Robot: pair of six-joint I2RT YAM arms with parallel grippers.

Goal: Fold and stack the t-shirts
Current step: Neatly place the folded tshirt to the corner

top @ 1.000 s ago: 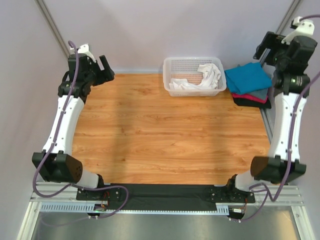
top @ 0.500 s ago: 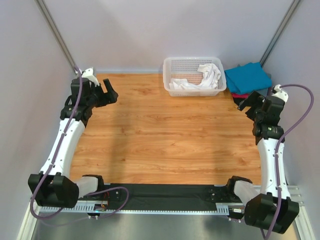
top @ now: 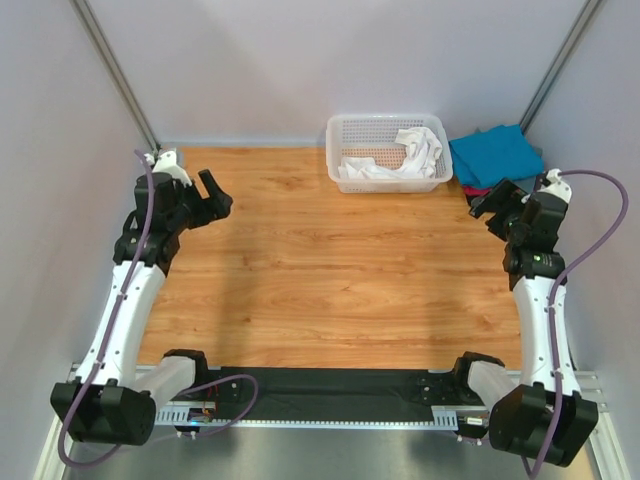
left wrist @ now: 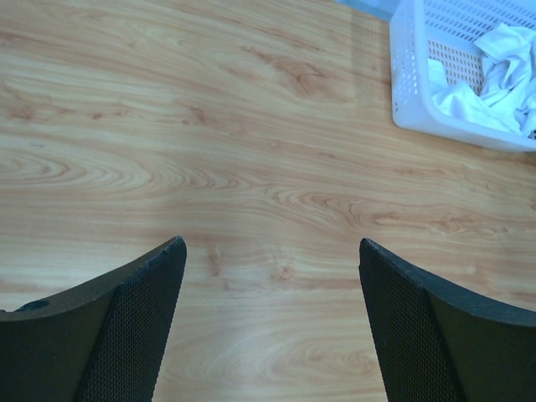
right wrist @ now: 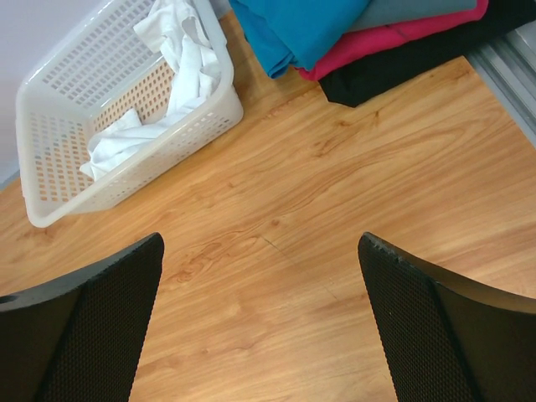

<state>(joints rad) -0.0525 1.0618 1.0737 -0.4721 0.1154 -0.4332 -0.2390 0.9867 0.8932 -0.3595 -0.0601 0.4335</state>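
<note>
Well, your wooden table (top: 340, 270) carries the white lattice basket (top: 380, 118) at its far edge, with a crumpled white t-shirt (top: 415, 150) lying inside it. Just right of the basket, in the far right corner, sits the folded stack: the teal-blue t-shirt (top: 495, 153) on top, then the grey t-shirt (right wrist: 419, 10), the red-pink t-shirt (right wrist: 394, 40) and the black t-shirt (right wrist: 402, 71). Your left gripper (left wrist: 270, 251) hangs over the far left with jaws spread wide above bare wood. Your right gripper (right wrist: 261, 243), near the stack, is spread the same way.
</note>
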